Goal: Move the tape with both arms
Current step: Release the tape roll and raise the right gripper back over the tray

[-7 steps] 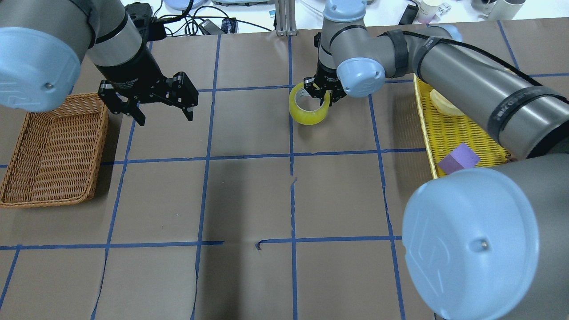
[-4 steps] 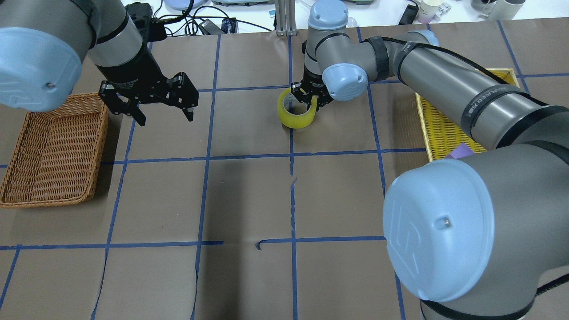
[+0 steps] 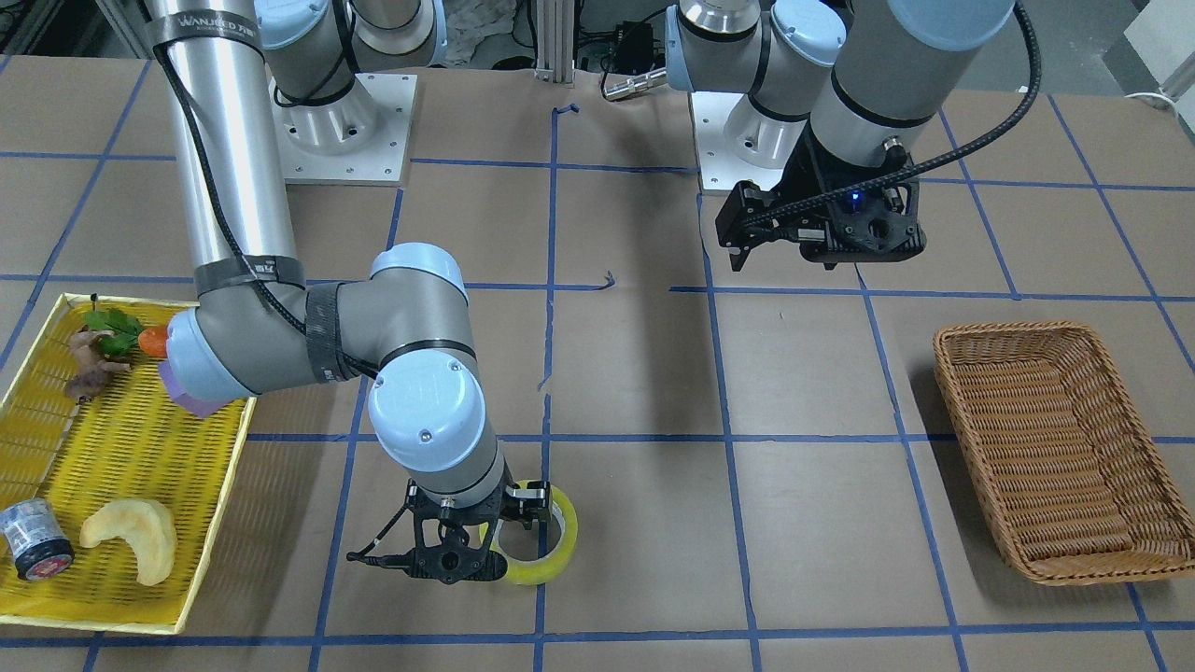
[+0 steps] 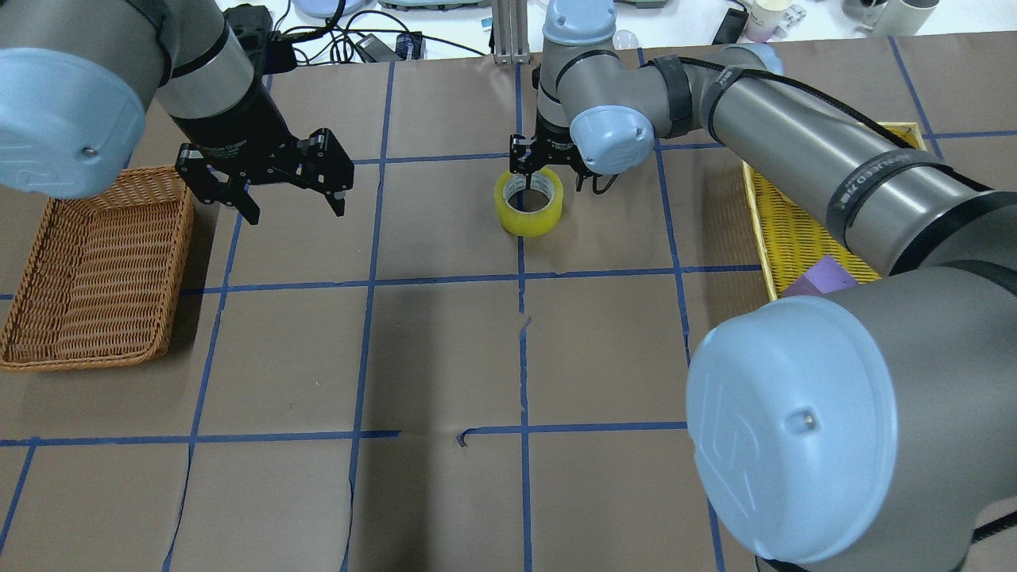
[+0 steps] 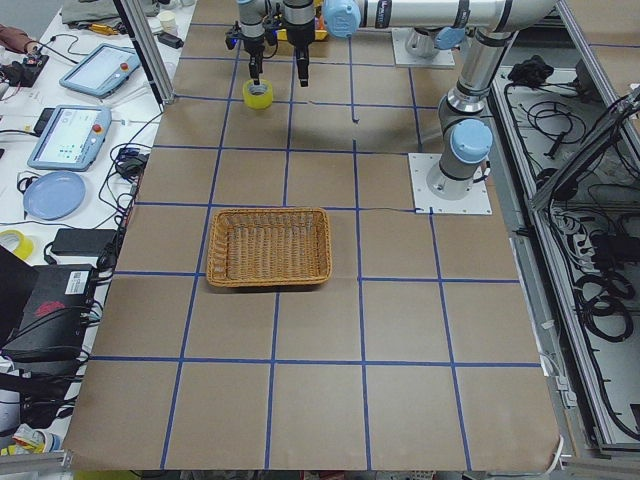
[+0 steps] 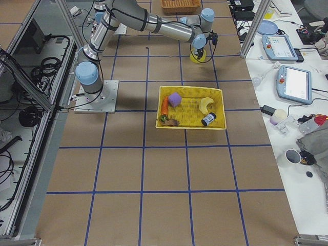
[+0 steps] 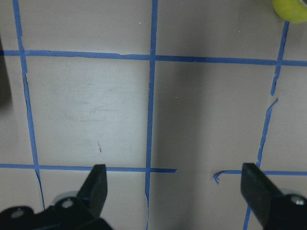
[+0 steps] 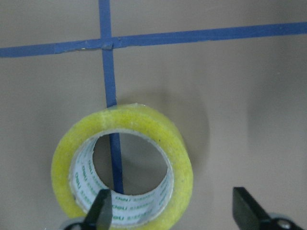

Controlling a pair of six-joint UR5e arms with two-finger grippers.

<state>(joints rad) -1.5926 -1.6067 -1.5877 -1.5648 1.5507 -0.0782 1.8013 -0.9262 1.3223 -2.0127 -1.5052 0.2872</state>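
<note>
The tape (image 4: 528, 202), a yellow-green roll with a whitish printed core, lies flat on the brown table on a blue grid line. It also shows in the front view (image 3: 551, 557) and the right wrist view (image 8: 144, 127). My right gripper (image 4: 552, 171) hangs just over it, open. In the right wrist view (image 8: 172, 208) one finger (image 8: 100, 211) stands at the roll's hole and the other outside its wall. My left gripper (image 4: 298, 213) is open and empty, raised above the table well to the left of the tape. The roll's edge shows in the left wrist view (image 7: 292, 9).
A wicker basket (image 4: 87, 270) lies at the table's left side near my left gripper. A yellow mesh tray (image 3: 112, 448) on the right arm's side holds a small grey can (image 3: 33, 541), a pale curved piece (image 3: 131, 537), a purple block and a toy carrot.
My right gripper moved left with the tape, set it flat on the table and opened. The left arm has not moved.
</note>
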